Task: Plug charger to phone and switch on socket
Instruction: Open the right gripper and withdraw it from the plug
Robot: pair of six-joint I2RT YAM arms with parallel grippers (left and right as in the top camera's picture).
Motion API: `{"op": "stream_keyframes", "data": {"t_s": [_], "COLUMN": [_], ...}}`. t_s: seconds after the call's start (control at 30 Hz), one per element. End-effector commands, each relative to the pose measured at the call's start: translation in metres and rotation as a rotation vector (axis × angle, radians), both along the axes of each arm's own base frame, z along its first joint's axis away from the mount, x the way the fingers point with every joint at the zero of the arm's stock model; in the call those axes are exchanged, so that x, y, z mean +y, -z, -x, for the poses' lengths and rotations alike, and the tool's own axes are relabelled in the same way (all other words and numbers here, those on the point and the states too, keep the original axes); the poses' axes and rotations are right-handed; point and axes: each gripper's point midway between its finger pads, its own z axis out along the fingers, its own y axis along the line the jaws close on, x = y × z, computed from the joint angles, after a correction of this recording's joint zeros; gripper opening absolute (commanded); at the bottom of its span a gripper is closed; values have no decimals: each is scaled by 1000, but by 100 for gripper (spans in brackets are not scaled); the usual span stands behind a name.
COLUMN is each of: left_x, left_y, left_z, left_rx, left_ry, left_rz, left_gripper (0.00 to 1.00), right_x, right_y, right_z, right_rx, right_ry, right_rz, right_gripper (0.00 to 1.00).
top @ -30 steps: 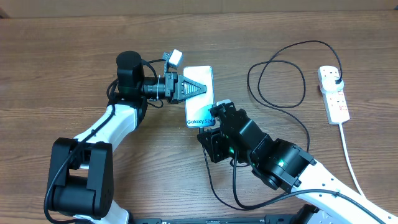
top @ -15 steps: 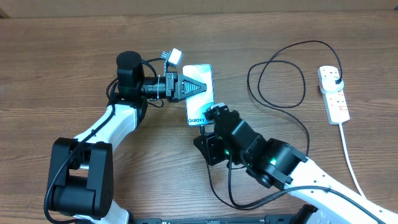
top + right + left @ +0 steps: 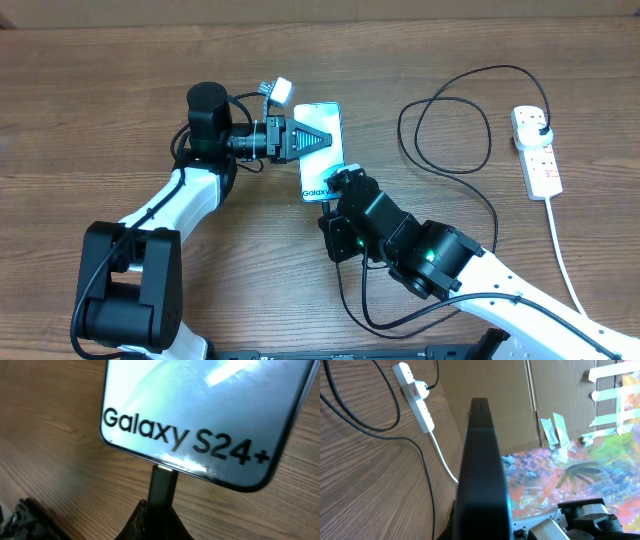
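Phone [image 3: 322, 113] was held screen up well above the wooden counter [image 3: 100, 90], and every place below was taken from it; the counter spread well beyond it on all sides. The left arm [image 3: 190, 195] reached in from the phone's left side, and the right arm [image 3: 440, 260] from below its bottom edge. The charger [image 3: 401, 128], a long thin black cable, lay in a loose loop to the right of the phone and apart from it, then ran down toward the right arm. Farther right, well apart from the phone, lay the white socket [image 3: 538, 150]; its thick white cord [image 3: 565, 260] trailed toward the near edge of the counter. Red marks showed on its switches, but their setting could not be read.

The left hand [image 3: 325, 141] was closed with the phone between its fingers and lay across the middle of the phone's screen. The right hand [image 3: 155, 517] was clamped on the charger's connector [image 3: 162, 484] right at the phone's bottom edge, below the words "Galaxy S24+". The white plug [image 3: 541, 124] sat in the socket's far-end outlet. The connector's tip met the phone's edge at a small bright slot; how deep it sat could not be told.
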Motion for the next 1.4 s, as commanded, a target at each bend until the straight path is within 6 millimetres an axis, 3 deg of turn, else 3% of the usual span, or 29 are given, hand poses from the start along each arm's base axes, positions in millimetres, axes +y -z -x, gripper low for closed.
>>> {"op": "stream_keyframes", "data": {"t_s": [0.0, 0.33, 0.67, 0.93, 1.2, 1.37], "left_x": [-3, -3, -1, -2, -11, -10], "left_y": [-9, -11, -16, -15, -15, -15], "left_z": [1, 11, 29, 32, 38, 38], "left_rx": [-55, -57, -105, -109, -111, -119], "left_ry": [19, 78, 182, 196, 224, 221], "left_rz": [8, 23, 54, 57, 59, 59], "left_gripper": [4, 4, 4, 4, 4, 4], "right_x": [2, 11, 22, 23, 16, 19], "right_y": [-9, -26, -53, -76, -78, -76], "right_z": [-7, -22, -34, -43, -50, -44], "right_rx": [-43, -125, -243, -295, -292, -266], "right_ry": [20, 42, -10, 1, 23, -8], "right_rz": [-13, -74, -106, -126, -125, -134], "right_gripper": [4, 4, 4, 4, 4, 16]}}
